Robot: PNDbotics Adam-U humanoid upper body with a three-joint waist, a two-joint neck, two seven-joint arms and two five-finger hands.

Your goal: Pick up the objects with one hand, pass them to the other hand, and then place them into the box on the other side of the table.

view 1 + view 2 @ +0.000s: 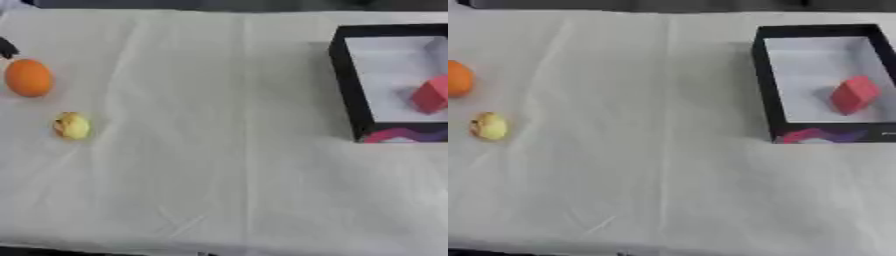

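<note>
Only dark fingers show, just above the orange.

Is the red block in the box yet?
In: the red block lies on the white floor inside the black box.

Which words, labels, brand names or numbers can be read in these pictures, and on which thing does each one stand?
None can be read.
Box, front wall: a pink and purple graphic, with a pale mark at its right end too blurred to read.
Red block, orange fruit, yellow fruit, white cloth: no text visible.
</note>
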